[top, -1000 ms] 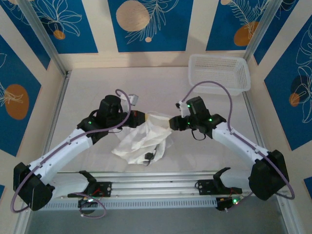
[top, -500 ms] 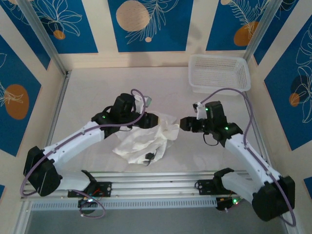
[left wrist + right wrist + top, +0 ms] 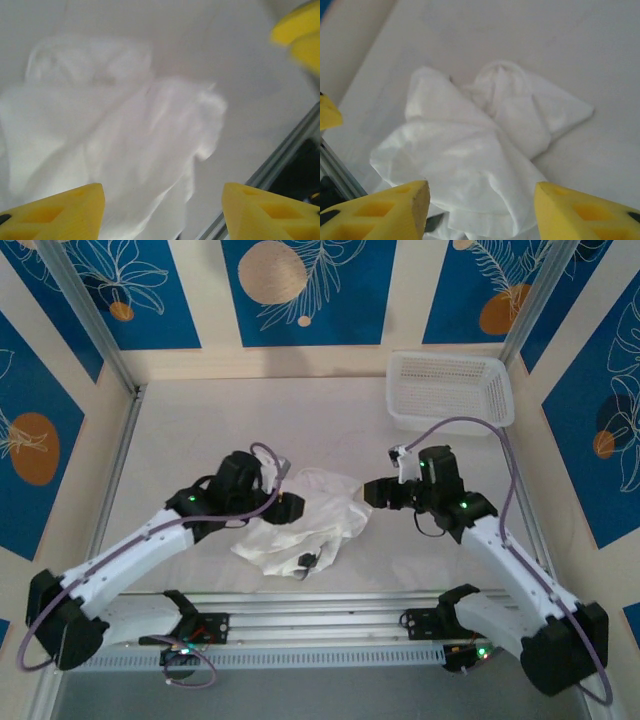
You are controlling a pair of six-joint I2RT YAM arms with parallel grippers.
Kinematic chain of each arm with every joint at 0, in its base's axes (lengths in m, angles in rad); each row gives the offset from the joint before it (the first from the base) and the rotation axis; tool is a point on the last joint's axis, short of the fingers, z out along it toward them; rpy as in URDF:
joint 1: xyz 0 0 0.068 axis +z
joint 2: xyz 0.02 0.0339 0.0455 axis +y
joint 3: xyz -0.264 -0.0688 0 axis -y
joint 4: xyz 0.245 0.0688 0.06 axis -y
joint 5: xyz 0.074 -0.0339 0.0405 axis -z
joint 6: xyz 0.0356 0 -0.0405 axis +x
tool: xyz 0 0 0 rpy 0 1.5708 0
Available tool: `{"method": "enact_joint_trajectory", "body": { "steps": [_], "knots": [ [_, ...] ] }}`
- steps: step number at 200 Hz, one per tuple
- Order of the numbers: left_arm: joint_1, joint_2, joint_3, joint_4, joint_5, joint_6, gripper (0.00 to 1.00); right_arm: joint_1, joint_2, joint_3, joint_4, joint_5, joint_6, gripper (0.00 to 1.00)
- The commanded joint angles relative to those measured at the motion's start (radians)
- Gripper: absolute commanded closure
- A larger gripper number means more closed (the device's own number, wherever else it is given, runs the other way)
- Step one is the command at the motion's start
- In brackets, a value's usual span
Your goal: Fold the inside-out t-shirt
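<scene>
T-shirt (image 3: pixel 300 530) lies crumpled near-centre on counter (image 3: pixel 190 440). Left claw (image 3: pixel 291 508) and right claw (image 3: pixel 369 492) both open, empty, flanking it. Advise gripping opposite edges, spreading flat first.

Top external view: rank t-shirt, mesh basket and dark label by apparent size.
1. t-shirt and mesh basket: look about alike. The shirt is crumpled and the basket sits farther back, so they are left unranked.
2. dark label: smallest by far.

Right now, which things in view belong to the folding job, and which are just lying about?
Part of the job: the inside-out t-shirt, crumpled in a heap mid-table; the left pincer and right pincer, both open, one at each side of it.
Lying about: the white mesh basket at the far right corner.
</scene>
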Motion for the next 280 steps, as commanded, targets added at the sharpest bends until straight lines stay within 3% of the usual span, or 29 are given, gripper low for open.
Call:
{"method": "enact_joint_trajectory", "body": {
  "steps": [1,36,52,65,87,98,142,209,257,280],
  "knots": [
    [-0.020,0.079,-0.059,-0.143,-0.021,-0.012,0.35,0.001,0.098,0.060,-0.120,-0.015,0.006,0.46],
    [-0.020,0.166,-0.115,-0.141,-0.156,-0.141,0.34,-0.007,0.187,0.081,-0.181,-0.029,0.108,0.50],
    [-0.016,0.201,-0.112,-0.158,-0.218,-0.180,0.39,-0.008,0.214,0.077,-0.186,-0.072,0.178,0.50],
    [-0.014,0.219,-0.110,-0.152,-0.243,-0.199,0.53,-0.002,0.237,0.065,-0.177,-0.121,0.208,0.50],
    [0.000,0.217,-0.112,-0.128,-0.248,-0.229,0.88,0.010,0.245,0.042,-0.146,-0.143,0.244,0.50],
    [0.009,0.206,-0.112,-0.125,-0.256,-0.240,1.00,0.015,0.246,0.026,-0.109,-0.168,0.272,0.52],
    [0.089,0.099,-0.118,-0.127,-0.239,-0.231,1.00,0.067,0.297,0.045,-0.055,-0.216,0.305,0.60],
    [0.293,-0.045,-0.095,-0.132,-0.201,-0.217,1.00,0.153,0.333,0.136,-0.016,-0.236,0.321,0.66],
    [0.410,-0.016,-0.028,-0.103,-0.157,-0.241,1.00,0.239,0.256,0.118,-0.024,-0.030,0.310,0.57],
    [0.412,0.001,-0.034,-0.085,-0.120,-0.229,1.00,0.325,0.258,0.099,-0.003,0.079,0.430,0.55]
  ]
}}
